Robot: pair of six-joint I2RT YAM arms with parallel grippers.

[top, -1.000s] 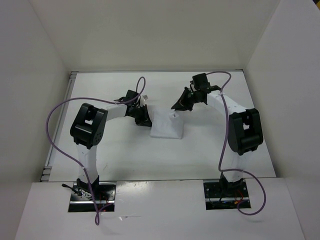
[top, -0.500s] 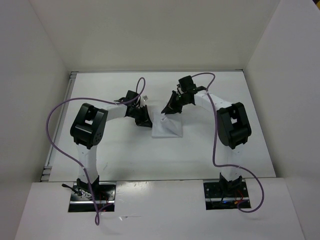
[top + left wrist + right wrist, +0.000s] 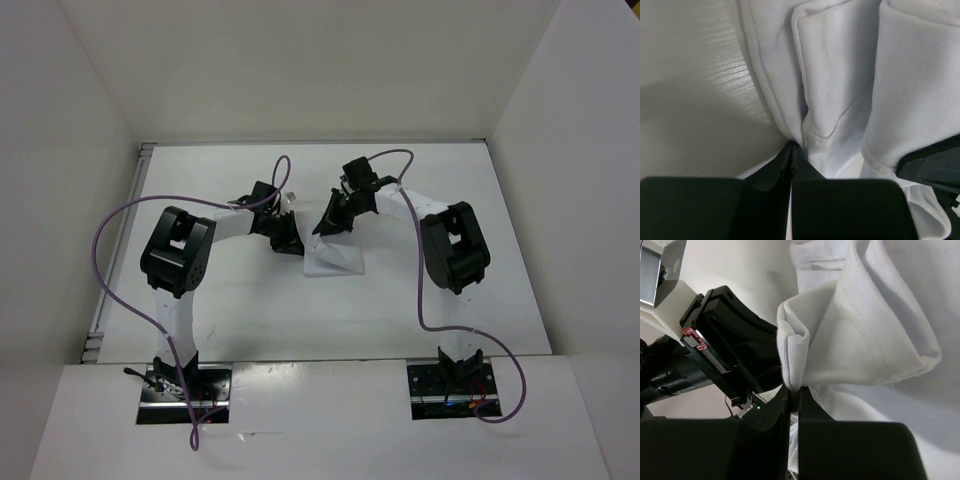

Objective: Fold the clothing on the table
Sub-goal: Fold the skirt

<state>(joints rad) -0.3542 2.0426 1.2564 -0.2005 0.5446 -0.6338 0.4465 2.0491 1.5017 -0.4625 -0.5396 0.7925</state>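
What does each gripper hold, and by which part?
Both hold the clothing: the left gripper pinches a hemmed edge, the right gripper a folded-over edge.

No readable text, brand, number or sign in any view. Only candidate: small red tag (image 3: 691,338) on black bracket (image 3: 727,337), right wrist view. Marks on it too small and blurred to make out.

Overhead view looks down from behind; both wrist views press close on the clothing (image 3: 840,75).
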